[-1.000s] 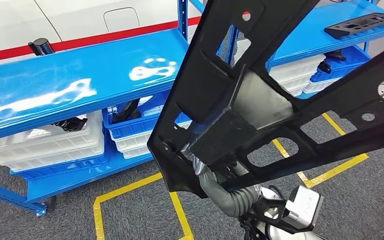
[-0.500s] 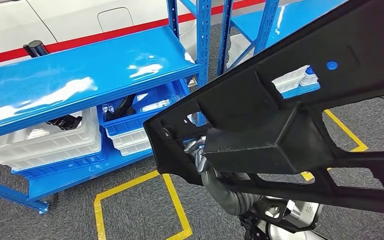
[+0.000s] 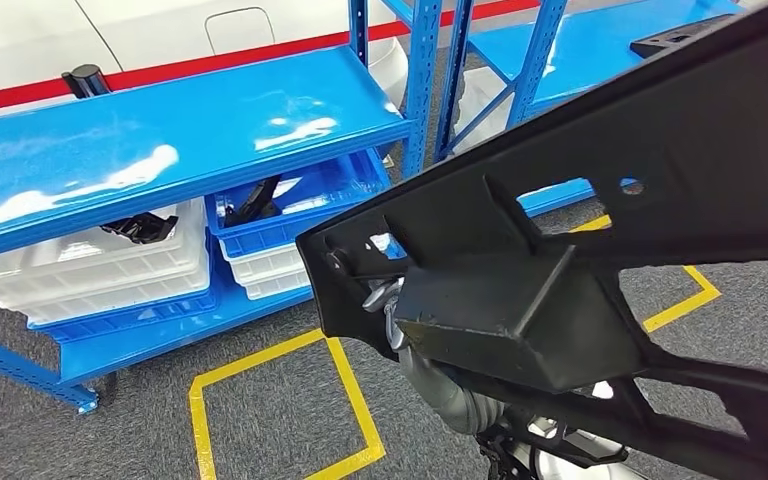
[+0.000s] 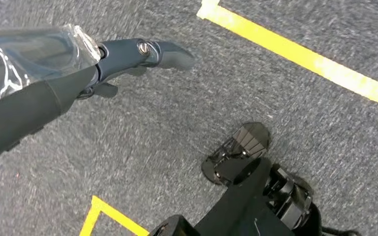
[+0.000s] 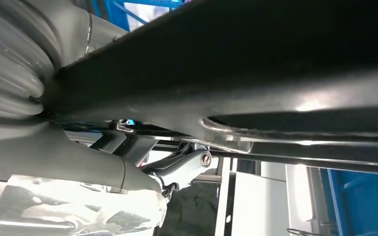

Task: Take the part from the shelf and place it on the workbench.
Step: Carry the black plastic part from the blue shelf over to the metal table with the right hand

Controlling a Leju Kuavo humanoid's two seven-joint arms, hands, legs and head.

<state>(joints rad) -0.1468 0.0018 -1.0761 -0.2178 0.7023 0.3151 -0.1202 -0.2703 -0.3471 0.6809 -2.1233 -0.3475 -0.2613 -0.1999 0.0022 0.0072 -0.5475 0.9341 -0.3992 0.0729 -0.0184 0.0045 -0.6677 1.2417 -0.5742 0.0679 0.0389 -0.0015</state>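
While gripped in right hand [image 5: 44, 123], part [image 3: 600, 250] aloft, near shelf [image 3: 160, 150]

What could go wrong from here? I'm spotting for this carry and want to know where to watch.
1. The big black part fills much of the head view and hangs near the blue shelf uprights; a turn could knock it against them.
2. The right hand alone grips it, at one edge, while the left hand hangs free over the floor; the long overhang may twist or slip.
3. The part hides the floor ahead, so obstacles could go unseen.
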